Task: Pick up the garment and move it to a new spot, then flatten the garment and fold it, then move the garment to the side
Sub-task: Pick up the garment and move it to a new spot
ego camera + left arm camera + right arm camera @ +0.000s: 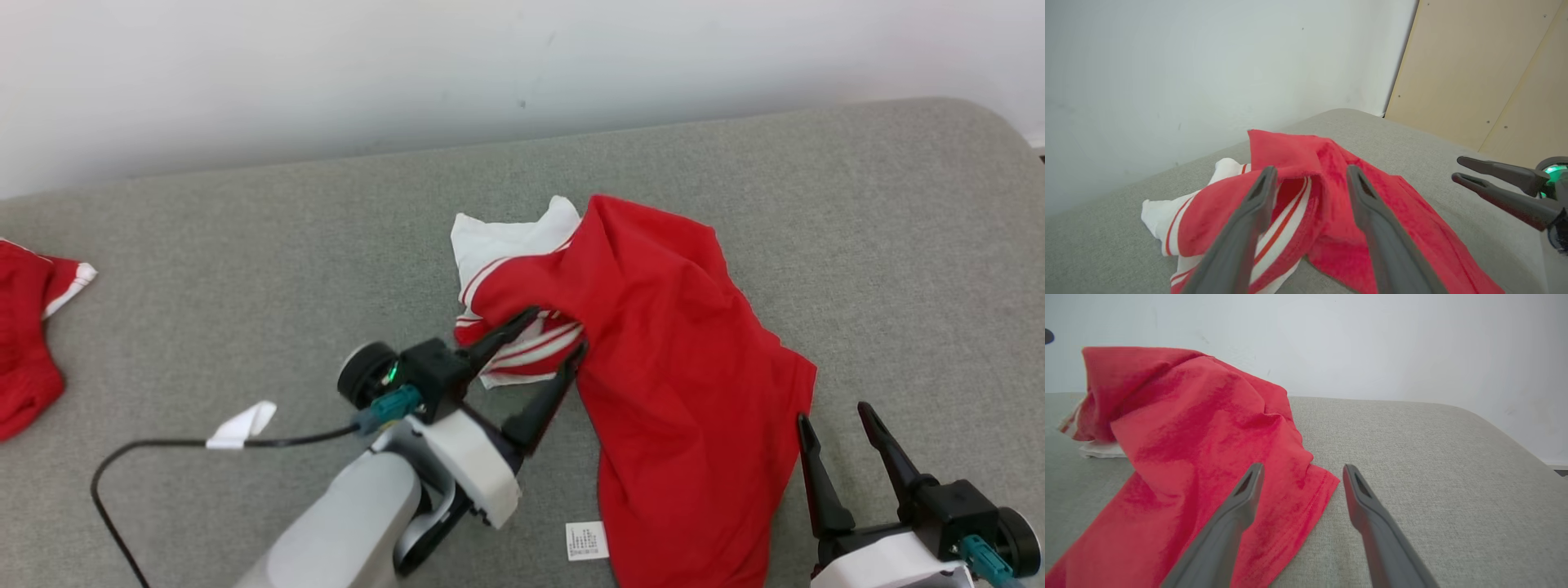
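Red garment (678, 343) lies crumpled in the middle of the grey padded surface (245, 269), running from near the back wall down toward the robot. Its white striped part (506, 245) is bunched at its left side.

Left jaws stand well apart and hold nothing. The two dark fingers (1241, 228) straddle the striped fold with their tips at the cloth; can't tell if they touch it.

Right jaws are wide open and empty, low over the surface at the garment's near right corner. One finger (1229, 522) is over the hem, the other over bare grey fabric just beside it.

White care label (586, 541) lies flat by the garment's near left edge. Another red-and-white cloth (24, 343) is bunched at the far left, well apart. Black cable (147, 445) with a white tag (242, 425) loops off the left arm (351, 514). Pale wall (408, 73) behind.
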Robot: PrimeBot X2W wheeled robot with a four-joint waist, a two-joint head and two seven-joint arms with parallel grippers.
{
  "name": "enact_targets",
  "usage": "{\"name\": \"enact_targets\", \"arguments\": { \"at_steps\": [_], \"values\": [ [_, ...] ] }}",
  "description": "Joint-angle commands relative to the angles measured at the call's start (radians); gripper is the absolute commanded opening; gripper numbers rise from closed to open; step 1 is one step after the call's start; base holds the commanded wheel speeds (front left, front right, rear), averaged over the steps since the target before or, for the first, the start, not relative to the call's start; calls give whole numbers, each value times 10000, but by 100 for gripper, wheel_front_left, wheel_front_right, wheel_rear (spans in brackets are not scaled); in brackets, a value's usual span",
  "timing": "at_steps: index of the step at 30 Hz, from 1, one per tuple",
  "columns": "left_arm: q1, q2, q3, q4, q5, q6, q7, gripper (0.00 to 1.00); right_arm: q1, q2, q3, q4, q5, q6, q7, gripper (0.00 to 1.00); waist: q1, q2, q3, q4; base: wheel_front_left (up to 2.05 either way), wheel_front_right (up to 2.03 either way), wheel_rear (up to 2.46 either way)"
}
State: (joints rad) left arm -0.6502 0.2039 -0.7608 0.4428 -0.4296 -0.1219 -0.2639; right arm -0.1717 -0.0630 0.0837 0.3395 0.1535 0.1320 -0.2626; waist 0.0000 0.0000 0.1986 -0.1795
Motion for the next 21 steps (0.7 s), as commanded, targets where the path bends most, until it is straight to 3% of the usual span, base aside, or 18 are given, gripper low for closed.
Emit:
{"name": "enact_targets", "arguments": {
  "at_steps": [1,10,16,21],
  "values": [
    [436,30,215,-152,191,71,-9,100,179,-74,-47,7,0,-25,-32,100,0,0,-96,33,0,0,0],
    [2417,200,1825,-1562,748,575,-9,100,541,-212,-330,-52,-8,-25,-32,100,0,0,-596,426,0,0,0],
    [4152,-80,3090,-2470,1180,1044,-9,100,910,-389,-614,-135,12,-25,-34,100,0,0,-1165,897,0,0,0],
    [5552,-380,4217,-3098,1493,1120,-7,100,1259,-501,-783,-192,-69,-25,-32,100,0,0,-1587,1200,0,0,0]
  ]
}}
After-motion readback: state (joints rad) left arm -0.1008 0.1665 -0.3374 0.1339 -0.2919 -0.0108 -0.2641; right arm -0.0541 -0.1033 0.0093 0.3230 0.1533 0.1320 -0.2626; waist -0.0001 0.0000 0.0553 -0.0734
